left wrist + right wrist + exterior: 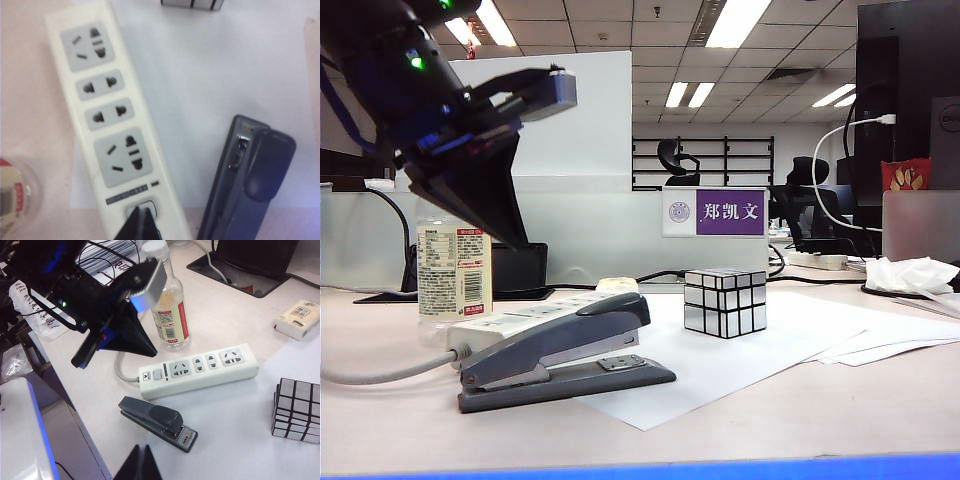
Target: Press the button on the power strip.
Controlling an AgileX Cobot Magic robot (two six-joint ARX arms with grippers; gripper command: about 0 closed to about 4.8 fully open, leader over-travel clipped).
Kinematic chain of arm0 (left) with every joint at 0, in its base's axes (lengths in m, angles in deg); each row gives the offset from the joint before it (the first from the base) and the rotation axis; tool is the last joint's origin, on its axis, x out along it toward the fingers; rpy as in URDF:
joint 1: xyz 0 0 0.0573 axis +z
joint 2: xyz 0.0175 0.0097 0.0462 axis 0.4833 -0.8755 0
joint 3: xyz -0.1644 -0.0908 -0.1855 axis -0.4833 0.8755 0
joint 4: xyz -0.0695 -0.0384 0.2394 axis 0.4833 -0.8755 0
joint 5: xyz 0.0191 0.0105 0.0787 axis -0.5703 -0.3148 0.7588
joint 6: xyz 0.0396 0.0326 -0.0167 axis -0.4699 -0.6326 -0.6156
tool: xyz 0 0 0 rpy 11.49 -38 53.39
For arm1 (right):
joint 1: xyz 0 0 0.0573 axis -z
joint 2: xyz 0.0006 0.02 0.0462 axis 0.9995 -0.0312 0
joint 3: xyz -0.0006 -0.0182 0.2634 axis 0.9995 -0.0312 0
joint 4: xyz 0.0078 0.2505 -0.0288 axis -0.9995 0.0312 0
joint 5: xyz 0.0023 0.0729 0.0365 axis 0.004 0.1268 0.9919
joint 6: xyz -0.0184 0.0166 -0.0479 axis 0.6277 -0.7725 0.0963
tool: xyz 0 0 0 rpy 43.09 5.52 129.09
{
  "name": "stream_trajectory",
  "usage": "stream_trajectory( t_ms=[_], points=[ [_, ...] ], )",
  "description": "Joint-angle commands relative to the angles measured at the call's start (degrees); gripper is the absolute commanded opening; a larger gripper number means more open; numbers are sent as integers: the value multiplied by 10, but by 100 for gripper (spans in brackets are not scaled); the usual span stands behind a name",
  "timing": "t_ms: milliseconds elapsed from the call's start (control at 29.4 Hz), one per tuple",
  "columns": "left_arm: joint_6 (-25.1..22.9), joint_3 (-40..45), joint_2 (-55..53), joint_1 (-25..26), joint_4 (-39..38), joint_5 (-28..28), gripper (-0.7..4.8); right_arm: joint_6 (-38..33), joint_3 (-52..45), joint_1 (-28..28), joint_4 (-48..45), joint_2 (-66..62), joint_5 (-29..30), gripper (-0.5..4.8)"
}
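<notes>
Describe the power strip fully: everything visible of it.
The power strip is a long white plastic bar lying flat on the table, partly on white paper. It has four grey socket panels, a greyish button near its cable end, and a thick grey cable. A bottle stands behind it, a stapler in front. The left gripper hovers over the button.

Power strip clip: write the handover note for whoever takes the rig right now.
Left end effector: shut, poised above the button at the cable end of the power strip; contact cannot be confirmed.
Right end effector: shut, holding nothing, high above the table, near the stapler.
Strip lies between the bottle and the stapler.
Done: left arm lined up over the button.
Left: press down, then lift away.
</notes>
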Motion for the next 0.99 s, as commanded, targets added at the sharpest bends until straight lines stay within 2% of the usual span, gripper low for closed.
stream_trajectory(
  t_ms=[34,238,409,545,715,885,988],
  points=[
    [2,-2,12,0,15,0,-5,0,3,0,-8,1,3,0],
    [24,-1,47,0,4,28,-5,0,3,4,-5,4,1,0],
    [30,-1,125,1,2,54,-5,0,3,25,18,10,-16,0],
    [34,1,205,1,-4,114,-5,0,3,58,33,26,-17,0],
    [49,3,296,1,-39,177,-5,0,2,91,37,72,-12,0],
    [77,3,364,1,-84,207,-5,0,2,120,38,122,-15,0],
    [92,3,397,1,-119,217,-5,0,2,130,47,150,-40,0]
  ],
)
